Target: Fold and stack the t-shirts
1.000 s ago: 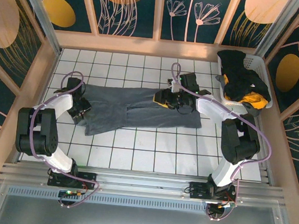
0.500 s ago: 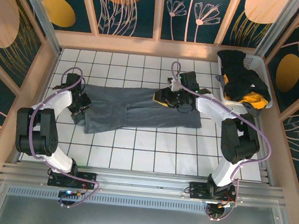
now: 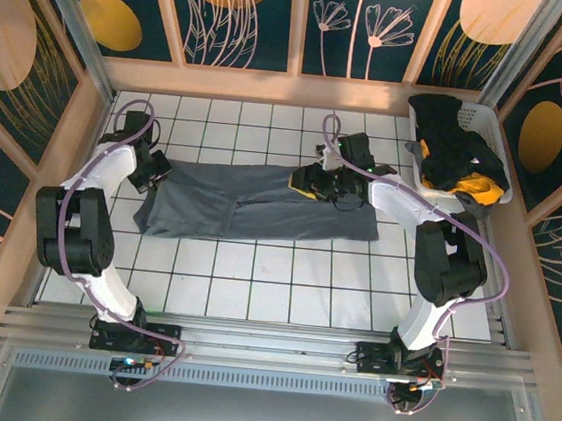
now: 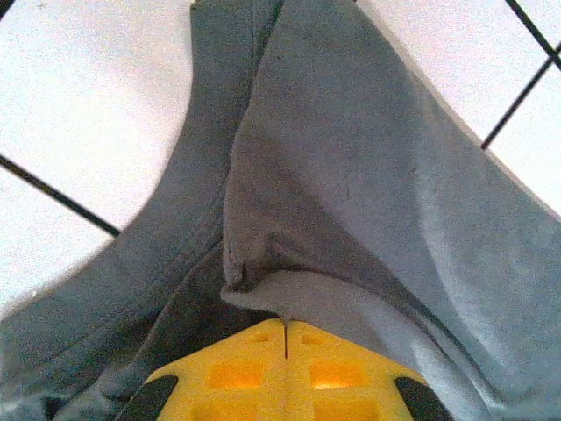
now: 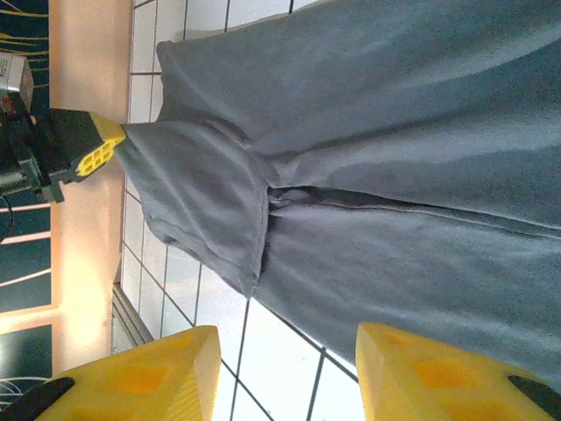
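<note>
In white basket (image 3: 475,113): black t-shirt (image 3: 445,137), orange-yellow t-shirt (image 3: 480,186); grey trousers (image 3: 251,205) outside.

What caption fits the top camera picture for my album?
The left tool pinches grey trousers lying folded over on the tiled table; shirts fill the white basket.

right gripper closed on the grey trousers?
No: right wrist view shows the right gripper open wide, the grey trousers lying beyond it.
</note>
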